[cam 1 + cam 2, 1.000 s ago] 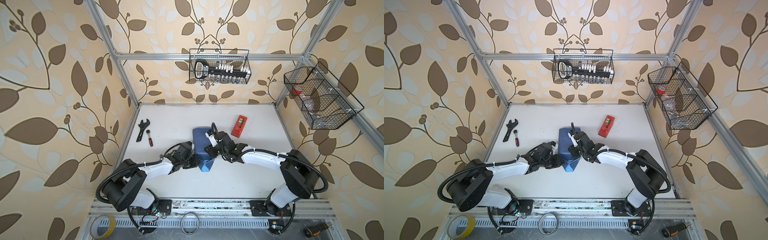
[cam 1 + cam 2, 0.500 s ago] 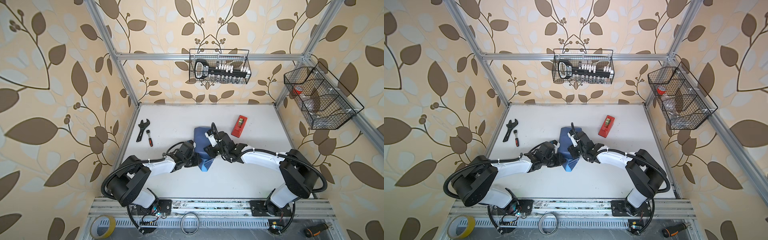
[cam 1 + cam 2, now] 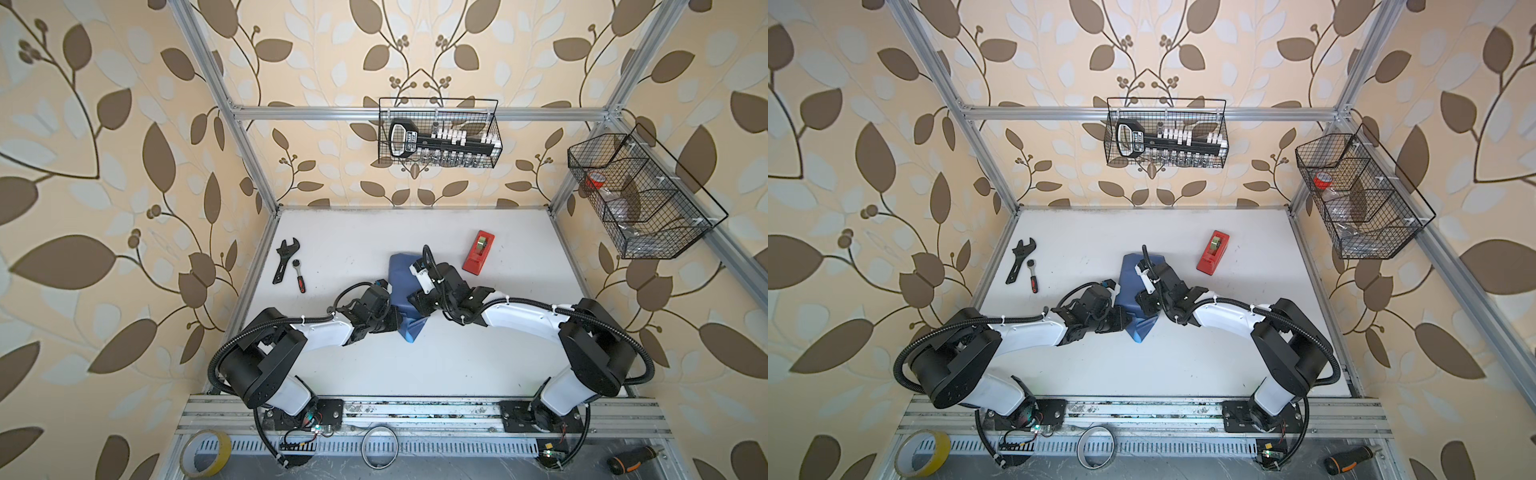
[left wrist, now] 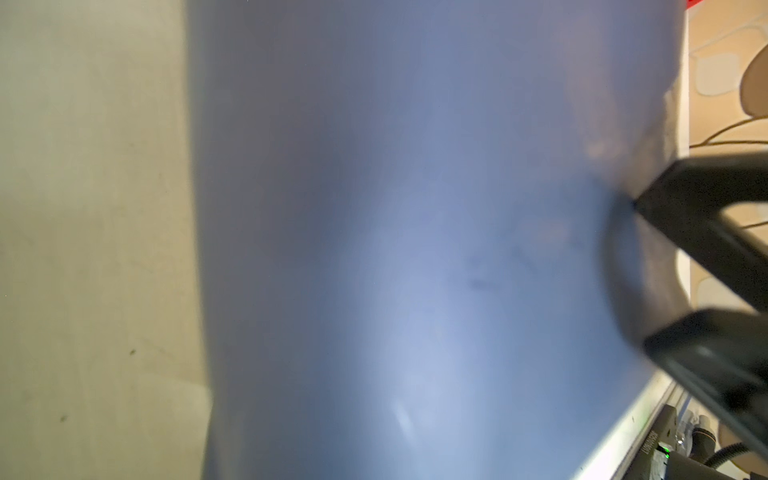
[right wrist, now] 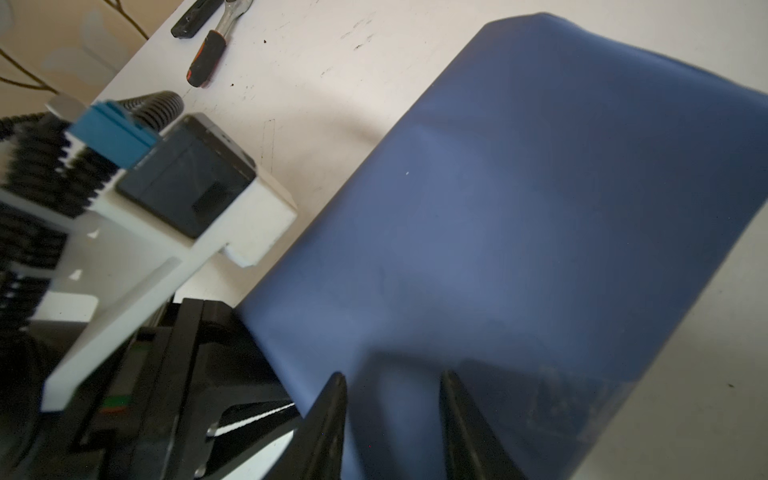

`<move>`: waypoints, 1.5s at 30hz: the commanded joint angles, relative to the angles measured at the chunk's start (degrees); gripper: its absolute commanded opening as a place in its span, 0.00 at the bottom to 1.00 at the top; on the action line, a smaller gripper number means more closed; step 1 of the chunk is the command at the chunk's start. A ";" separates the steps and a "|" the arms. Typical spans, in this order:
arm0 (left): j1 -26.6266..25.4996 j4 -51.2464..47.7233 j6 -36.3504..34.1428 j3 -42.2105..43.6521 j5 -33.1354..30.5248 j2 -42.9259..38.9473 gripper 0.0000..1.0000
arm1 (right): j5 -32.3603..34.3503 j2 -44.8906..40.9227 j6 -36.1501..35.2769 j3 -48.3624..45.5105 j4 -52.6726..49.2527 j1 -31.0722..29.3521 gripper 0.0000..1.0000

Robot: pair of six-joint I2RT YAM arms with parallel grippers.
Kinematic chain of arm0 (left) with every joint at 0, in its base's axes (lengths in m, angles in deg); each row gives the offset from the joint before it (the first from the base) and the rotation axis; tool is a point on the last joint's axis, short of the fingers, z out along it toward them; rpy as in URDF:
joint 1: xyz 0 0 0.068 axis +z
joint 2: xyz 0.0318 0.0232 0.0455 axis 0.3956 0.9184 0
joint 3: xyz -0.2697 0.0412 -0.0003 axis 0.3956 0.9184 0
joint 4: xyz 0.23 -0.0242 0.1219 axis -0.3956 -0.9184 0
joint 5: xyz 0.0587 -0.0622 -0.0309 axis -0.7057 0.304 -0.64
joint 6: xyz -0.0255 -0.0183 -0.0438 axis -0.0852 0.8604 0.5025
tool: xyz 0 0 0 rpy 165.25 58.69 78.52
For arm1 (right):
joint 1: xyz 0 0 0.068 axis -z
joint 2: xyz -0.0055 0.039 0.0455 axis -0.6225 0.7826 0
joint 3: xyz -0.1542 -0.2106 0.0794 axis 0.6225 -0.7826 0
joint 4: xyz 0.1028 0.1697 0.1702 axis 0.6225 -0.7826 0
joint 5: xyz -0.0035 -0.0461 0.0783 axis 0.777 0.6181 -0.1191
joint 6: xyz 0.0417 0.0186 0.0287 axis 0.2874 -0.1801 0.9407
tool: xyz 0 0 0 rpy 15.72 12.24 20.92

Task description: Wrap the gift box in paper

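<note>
Between leaf-papered walls (image 3: pixel 104 208), your white table (image 3: pixel 457 365) is carrying the paper (image 3: pixel 401 274) just left of the red tape dispenser (image 3: pixel 478 252). The right gripper (image 5: pixel 392 376) is pinching its fold; the left gripper (image 3: pixel 395 321) jaws I cannot tell.

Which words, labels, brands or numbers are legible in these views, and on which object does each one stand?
No text can be read with certainty.
Label on the socket set in the back wire basket: white print, too small to read in both top views.
Print on the dark part at the edge of the left wrist view: too blurred to read.
On the red tape dispenser: no print visible.
</note>
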 commanded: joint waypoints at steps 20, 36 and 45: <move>-2.31 2.77 -2.53 4.68 -6.03 0.46 0.24 | -1.50 0.55 -1.77 2.09 -5.06 -0.20 0.39; -6.65 3.43 -2.31 7.97 -6.22 0.51 0.06 | -1.58 1.56 -1.64 2.96 -5.21 -0.35 0.39; -10.09 3.27 -1.21 8.94 -6.91 0.69 0.02 | -1.72 2.13 -1.38 3.29 -5.00 -0.53 0.39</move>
